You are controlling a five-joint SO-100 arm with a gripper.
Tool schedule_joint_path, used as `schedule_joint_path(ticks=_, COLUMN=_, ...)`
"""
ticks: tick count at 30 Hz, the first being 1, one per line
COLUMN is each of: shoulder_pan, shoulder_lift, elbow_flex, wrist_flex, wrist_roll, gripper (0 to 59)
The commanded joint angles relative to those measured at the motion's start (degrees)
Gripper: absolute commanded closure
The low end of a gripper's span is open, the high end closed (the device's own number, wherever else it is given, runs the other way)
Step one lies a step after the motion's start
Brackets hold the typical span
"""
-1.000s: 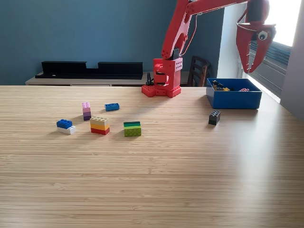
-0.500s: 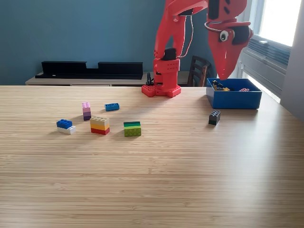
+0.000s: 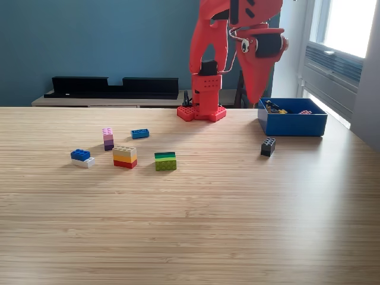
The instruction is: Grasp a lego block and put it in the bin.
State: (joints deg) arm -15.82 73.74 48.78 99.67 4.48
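- Six lego blocks lie on the wooden table (image 3: 237,225), outside the blue bin (image 3: 292,123).
- The bin stands at the far side of the table, at the exterior view's right; some small pieces are inside it, but they are too small to tell apart.
- A black block (image 3: 268,146) is just beside the bin, in front of its near left corner, and it does not touch the bin.
- A green block (image 3: 165,161) lies well apart from the bin, to the exterior view's left of it and nearer to the camera.
- A red, yellow and beige block (image 3: 124,157) sits left of the green one, still farther from the bin.
- A small blue block (image 3: 140,133), a pink and purple block (image 3: 108,139) and a blue and white block (image 3: 82,158) are also well apart from the bin.
- The red gripper (image 3: 256,95) hangs in the air, above the table and left of the bin, with its tip pointing down.
- Its jaws look pressed together and nothing is seen between them.
- The red arm base (image 3: 204,101) stands on the far edge of the table, left of the bin.
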Motion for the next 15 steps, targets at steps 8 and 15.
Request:
schedule_joint_path(ticks=8, shoulder_pan=11.6, shoulder_lift=0.97, elbow_flex=-6.24, wrist_flex=2.46, wrist_roll=1.58, gripper=58.6)
schedule_joint_path(ticks=15, shoulder_pan=24.08, shoulder_lift=0.97, elbow_flex=-4.83, wrist_flex=2.46, wrist_roll=9.14, gripper=58.6)
